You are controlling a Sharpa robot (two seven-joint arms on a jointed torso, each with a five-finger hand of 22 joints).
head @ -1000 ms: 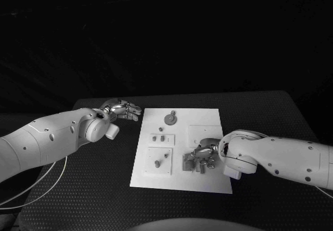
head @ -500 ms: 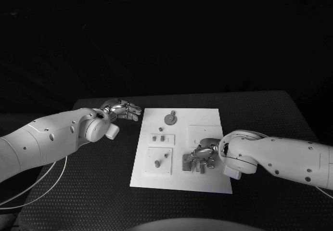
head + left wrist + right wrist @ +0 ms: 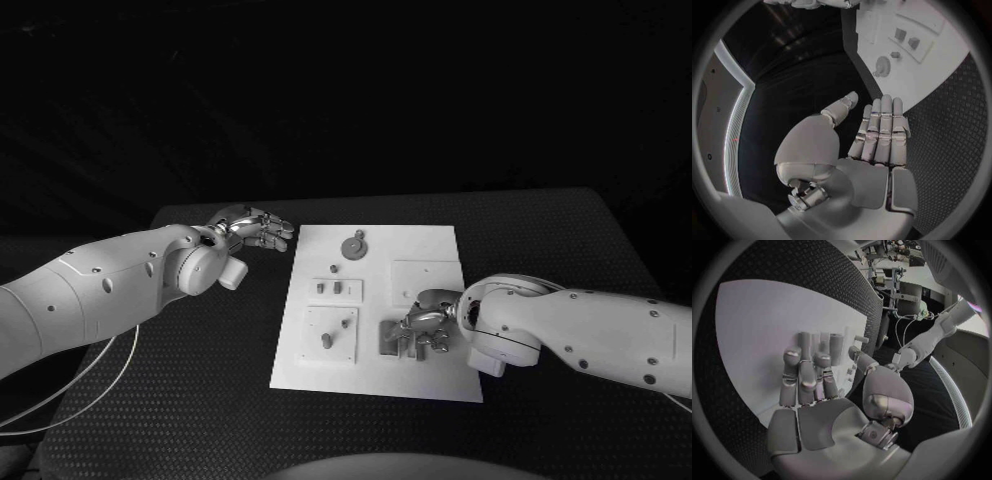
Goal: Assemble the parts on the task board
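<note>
The white task board lies in the middle of the black table. On it are a grey gear, two small pieces on a raised square, and a cluster of upright grey pegs near its front right. My right hand hovers over that cluster. In the right wrist view its fingers reach up to the upright pegs with the thumb apart; nothing lies in the palm, and I cannot tell whether they touch. My left hand hangs off the board's far left corner, fingers straight, holding nothing.
A second raised square with small pegs sits at the board's near left. A thin white cable runs over the table at the front left. The left wrist view shows the gear and small pieces beyond the left fingertips.
My right arm has shifted slightly toward the near right and its fingers have barely moved over the peg cluster. The left arm has stayed still.
</note>
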